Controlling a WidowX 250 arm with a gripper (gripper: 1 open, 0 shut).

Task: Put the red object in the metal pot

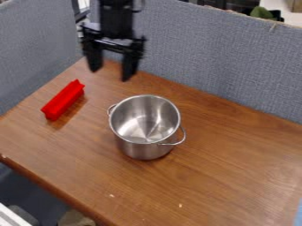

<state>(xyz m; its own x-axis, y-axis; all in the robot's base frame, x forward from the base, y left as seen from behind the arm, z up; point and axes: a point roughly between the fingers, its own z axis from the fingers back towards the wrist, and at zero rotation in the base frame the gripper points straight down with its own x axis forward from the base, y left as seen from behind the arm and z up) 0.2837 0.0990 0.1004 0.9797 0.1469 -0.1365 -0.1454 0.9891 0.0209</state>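
The red object [64,99], a small bright red block, lies on the left side of the wooden table [224,177]. The metal pot [147,126] stands upright near the table's middle, shiny and with nothing inside. My gripper [111,70] hangs in the air above the table's back left, up and to the right of the red block and behind and left of the pot. Its two dark fingers [92,59] point down, spread apart, with nothing between them.
Grey partition panels [213,48] stand along the back and left of the table. The table's front edge runs diagonally at the lower left.
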